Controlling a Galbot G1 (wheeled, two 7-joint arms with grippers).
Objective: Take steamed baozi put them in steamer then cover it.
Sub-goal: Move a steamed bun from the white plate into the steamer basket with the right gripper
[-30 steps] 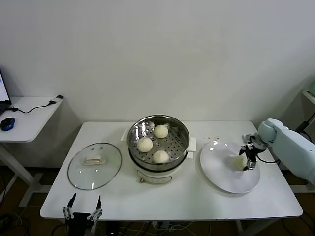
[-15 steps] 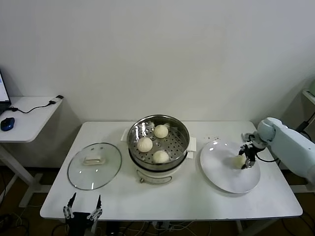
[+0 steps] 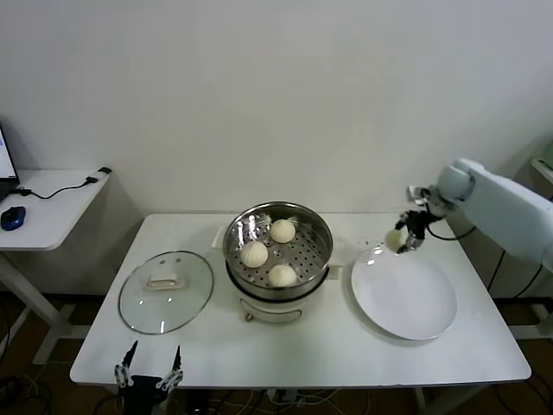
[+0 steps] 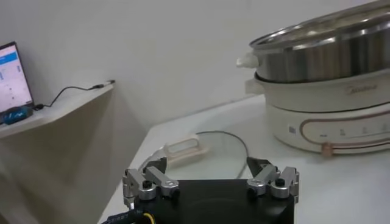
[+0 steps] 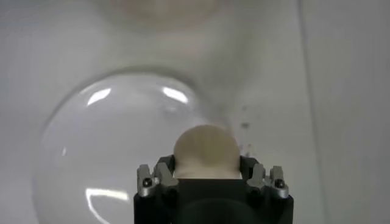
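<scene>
Right claw [image 3: 403,241] closed around one baozi [image 3: 395,239], up above the plate [image 3: 403,298]; left claw [image 3: 148,378] wide, low by the surface [image 3: 346,354] edge

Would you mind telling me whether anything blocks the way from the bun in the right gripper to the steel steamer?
Nothing visible does. The right gripper holds the cream-white bun above the white plate's far rim; the uncovered shiny steel steamer has a free spot.

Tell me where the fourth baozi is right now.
In the head view, the fourth baozi is held in the right gripper, lifted above the far left edge of the white plate, right of the steamer.
</scene>
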